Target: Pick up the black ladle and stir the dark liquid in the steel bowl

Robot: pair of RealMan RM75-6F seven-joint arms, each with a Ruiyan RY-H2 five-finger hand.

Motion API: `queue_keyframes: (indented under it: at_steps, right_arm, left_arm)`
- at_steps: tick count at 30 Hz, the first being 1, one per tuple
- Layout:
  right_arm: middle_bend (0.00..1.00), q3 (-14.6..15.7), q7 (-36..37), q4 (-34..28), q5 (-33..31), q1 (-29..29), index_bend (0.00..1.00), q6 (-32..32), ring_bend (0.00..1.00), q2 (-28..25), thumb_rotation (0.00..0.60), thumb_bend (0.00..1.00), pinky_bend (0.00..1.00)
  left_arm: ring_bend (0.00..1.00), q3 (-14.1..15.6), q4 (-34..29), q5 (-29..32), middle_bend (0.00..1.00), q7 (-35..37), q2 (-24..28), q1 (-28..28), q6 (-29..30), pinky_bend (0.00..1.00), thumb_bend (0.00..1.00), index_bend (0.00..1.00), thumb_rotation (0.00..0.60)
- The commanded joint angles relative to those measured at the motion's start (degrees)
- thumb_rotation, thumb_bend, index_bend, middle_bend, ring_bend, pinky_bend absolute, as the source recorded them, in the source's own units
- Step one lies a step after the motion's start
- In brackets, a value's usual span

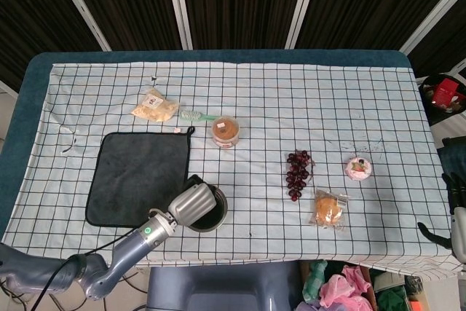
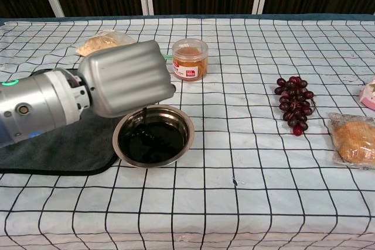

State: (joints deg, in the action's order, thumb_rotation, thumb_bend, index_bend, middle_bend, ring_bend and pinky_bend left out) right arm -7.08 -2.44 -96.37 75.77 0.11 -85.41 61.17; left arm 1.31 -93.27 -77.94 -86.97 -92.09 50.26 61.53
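The steel bowl (image 2: pixel 188 131) of dark liquid (image 2: pixel 161 143) stands near the table's front edge, just right of the dark cloth. My left hand (image 2: pixel 126 77) hovers over the bowl's back left rim, fingers curled around the black ladle (image 2: pixel 143 122). The ladle's thin shaft drops from under the hand into the liquid. In the head view the left hand (image 1: pixel 191 205) covers most of the bowl (image 1: pixel 221 211), and a black end of the ladle (image 1: pixel 195 180) pokes out behind it. My right hand (image 1: pixel 456 213) rests at the far right edge, holding nothing.
A dark grey cloth (image 1: pixel 138 176) lies left of the bowl. Behind it stand an orange-filled jar (image 2: pixel 190 58), a snack packet (image 2: pixel 104 42) and a green comb (image 1: pixel 194 115). Grapes (image 2: pixel 295 102), a wrapped pastry (image 2: pixel 353 139) and a pink item (image 1: pixel 357 167) lie to the right.
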Motion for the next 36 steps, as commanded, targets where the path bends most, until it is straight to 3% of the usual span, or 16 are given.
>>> queue_keyframes:
  at_steps: [1,7,17,29,36]
  right_arm:
    - [0.01,0.02,0.01,0.03,0.03,0.02,0.03,0.05,0.06,0.01,0.6,0.11,0.22]
    - [0.01,0.12,-0.07,-0.04,0.32,0.08,0.03,0.05,0.06,0.09,0.6,0.11,0.22]
    - [0.01,0.03,0.5,0.08,0.22,-0.06,0.03,-0.06,0.06,-0.08,0.6,0.11,0.22]
    - [0.01,0.15,0.21,-0.15,0.53,0.01,0.03,-0.05,0.06,-0.01,0.6,0.11,0.22]
    - [0.01,0.27,-0.54,-0.34,0.59,0.09,0.03,-0.02,0.06,0.21,0.6,0.11,0.22]
  left_arm:
    - [0.99,-1.25,1.81,0.96,1.0,-0.75,-1.49,0.89,-0.99,0.97,0.47,0.69,0.6]
    - [0.99,-2.73,4.4,0.72,1.0,-2.0,-5.16,2.82,-2.31,0.97,0.47,0.69,0.6]
    - [0.99,-1.76,2.48,-2.08,1.0,-0.85,-6.56,2.65,-1.33,0.97,0.47,0.69,0.6]
    - [0.99,1.98,-5.97,-2.49,1.0,0.4,-0.66,-0.98,0.81,0.97,0.47,0.69,0.6]
    - [0.99,2.28,-6.52,-0.1,1.0,1.9,2.5,-2.48,0.93,0.97,0.47,0.69,0.6]
